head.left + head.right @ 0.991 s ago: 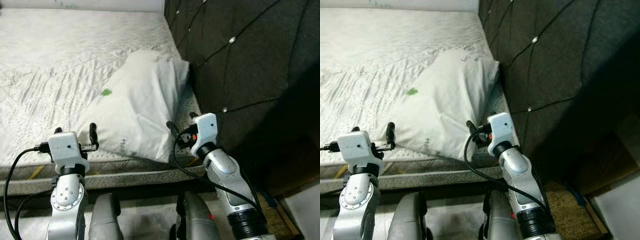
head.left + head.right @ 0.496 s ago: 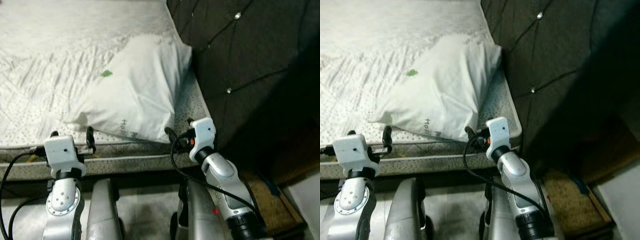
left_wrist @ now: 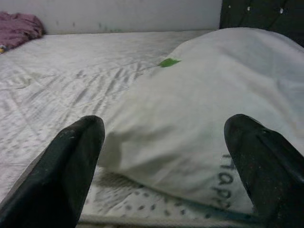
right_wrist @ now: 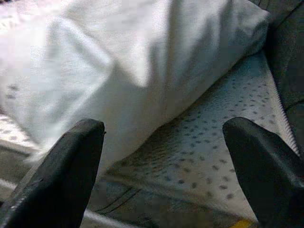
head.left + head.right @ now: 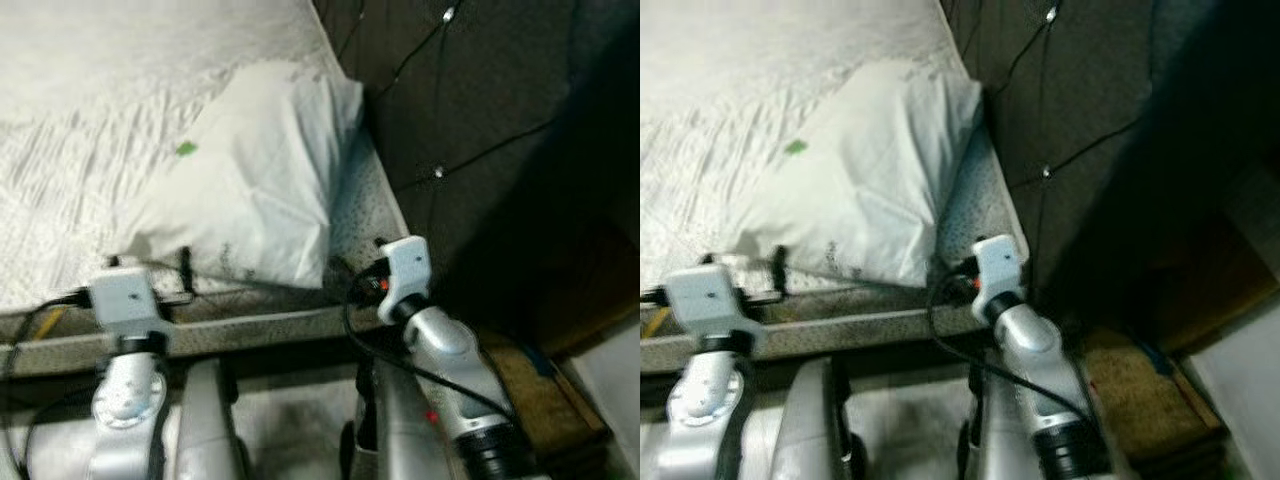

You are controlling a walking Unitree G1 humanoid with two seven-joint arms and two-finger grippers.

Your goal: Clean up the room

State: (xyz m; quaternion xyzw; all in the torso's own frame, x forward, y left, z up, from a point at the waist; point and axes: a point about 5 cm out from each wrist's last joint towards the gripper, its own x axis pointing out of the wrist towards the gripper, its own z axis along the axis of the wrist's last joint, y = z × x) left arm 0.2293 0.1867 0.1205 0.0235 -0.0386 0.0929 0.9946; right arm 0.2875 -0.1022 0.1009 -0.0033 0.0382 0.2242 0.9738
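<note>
1. A white pillow (image 5: 250,180) lay on the bare mattress (image 5: 90,130) of a bed, its far end pushed up against the dark tufted headboard (image 5: 480,110) at about 2 o'clock in the head views.
2. A small green leaf print was on the pillow's upper face, toward 10 o'clock from the pillow's middle.
3. The pillow's near corner reached close to the mattress's front edge, and some dark printed lettering ran along that lower edge, too blurred to read.
4. The left gripper (image 3: 166,156) was held just off the front edge of the mattress at about 7 o'clock in the head views, pointing at the pillow's near side; its jaws stood wide apart with nothing between them.
5. The right gripper (image 4: 164,156) hung near the bed's corner at about 5 o'clock, close to the pillow's near corner and the speckled mattress border; its jaws were likewise spread apart and held nothing.
6. Neither gripper touched the pillow.
7. In the left wrist view a purple cloth (image 3: 19,26) lay bunched at the far side of the mattress, against a pale wall (image 3: 133,14).
8. A brownish mat (image 5: 545,400) lay on the floor beside the bed, at about 4 o'clock.
</note>
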